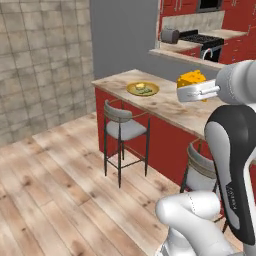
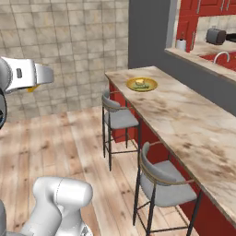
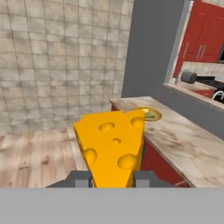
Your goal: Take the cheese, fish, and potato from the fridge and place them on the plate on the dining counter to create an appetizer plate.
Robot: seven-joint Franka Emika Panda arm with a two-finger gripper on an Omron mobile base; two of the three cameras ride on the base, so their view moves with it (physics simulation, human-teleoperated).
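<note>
My gripper (image 3: 113,179) is shut on the cheese (image 3: 113,146), an orange-yellow wedge with holes that stands between the two fingertips. In the left base view the cheese (image 1: 192,78) hangs in the gripper (image 1: 186,89) in front of the dining counter (image 1: 170,107). The plate (image 1: 131,90) lies near the counter's far left end, well left of the cheese. On the plate (image 2: 153,85) sit a pale yellow lump, the potato (image 2: 139,82), and a dark green bit that looks like the fish (image 2: 145,86). The fridge is out of view.
Two grey-seated stools (image 1: 122,127) (image 2: 166,184) stand along the counter's near side. Behind it are a farther counter with a faucet (image 2: 221,55), a toaster (image 1: 170,35) and a stove (image 1: 205,40). A tiled wall (image 1: 40,60) and wood floor lie to the left.
</note>
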